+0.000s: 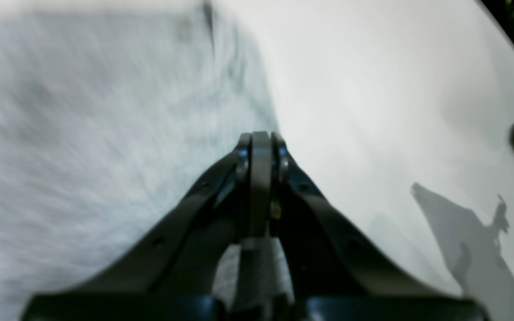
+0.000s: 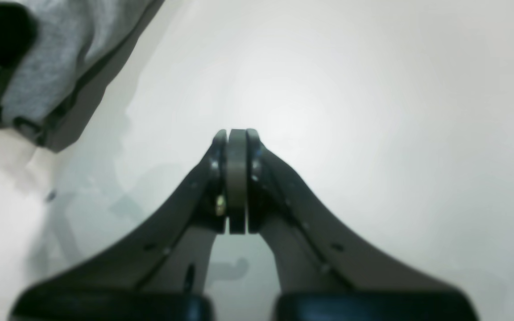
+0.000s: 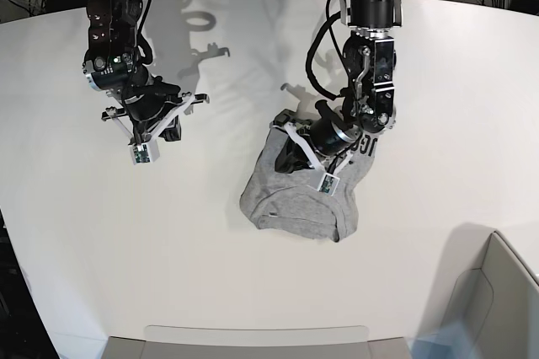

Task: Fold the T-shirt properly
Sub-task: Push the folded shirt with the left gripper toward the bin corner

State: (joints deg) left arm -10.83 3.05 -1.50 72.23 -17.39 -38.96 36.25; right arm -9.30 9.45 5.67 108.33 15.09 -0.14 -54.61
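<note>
One crumpled heather-grey cotton T-shirt (image 3: 307,195) is held up bunched over the white table (image 3: 438,81), the left gripper (image 3: 296,155) pinched shut on its upper edge while the shut, empty right gripper (image 3: 173,127) hangs far off, so lifting further might bunch the cloth more.

T-shirt (image 1: 83,156) weave: smeared by blur (left wrist view).
Lettering (image 3: 367,147): mostly hidden behind the left arm (image 3: 370,72).
Grey bin (image 3: 493,300): cropped at the corner.
</note>
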